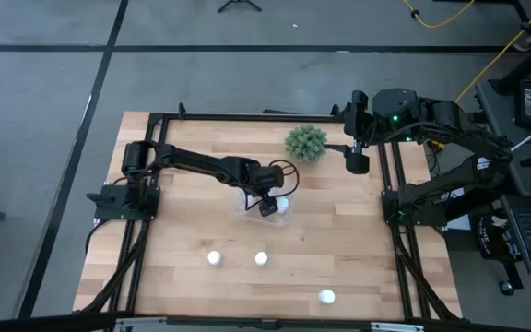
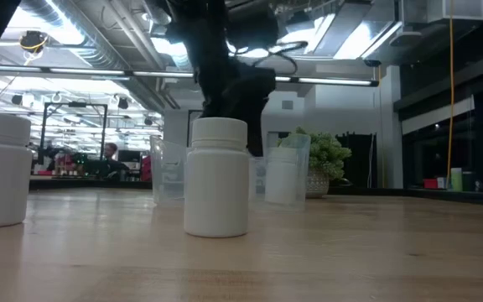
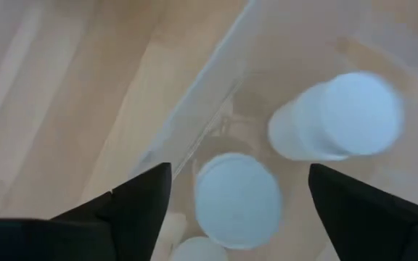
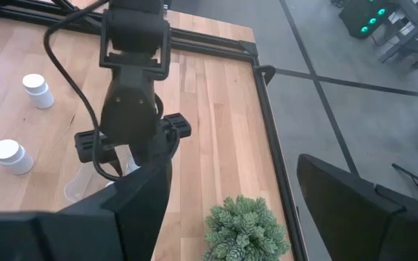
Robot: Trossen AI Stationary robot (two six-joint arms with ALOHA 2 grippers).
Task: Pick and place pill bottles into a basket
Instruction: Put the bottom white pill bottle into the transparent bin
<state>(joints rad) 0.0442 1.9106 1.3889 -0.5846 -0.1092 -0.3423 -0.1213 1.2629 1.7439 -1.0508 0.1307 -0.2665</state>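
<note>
From above, the left gripper (image 1: 267,205) hangs right over the clear basket (image 1: 247,207) in the middle of the table (image 1: 182,277), one white-capped bottle (image 1: 282,205) showing inside it, while three more pill bottles (image 1: 215,258) stand loose on the wood nearer the front edge and the right gripper (image 1: 357,162) waits off by the green plant (image 1: 306,142). At table level a white bottle (image 2: 216,177) stands close up, the see-through basket (image 2: 170,172) behind it under the dark arm. Through the left wrist, the fingers (image 3: 133,206) are spread wide and holding nothing, white caps (image 3: 238,199) standing upright between them inside the basket wall (image 3: 209,94); through the right wrist, its fingers (image 4: 140,206) are parted and empty too.
</note>
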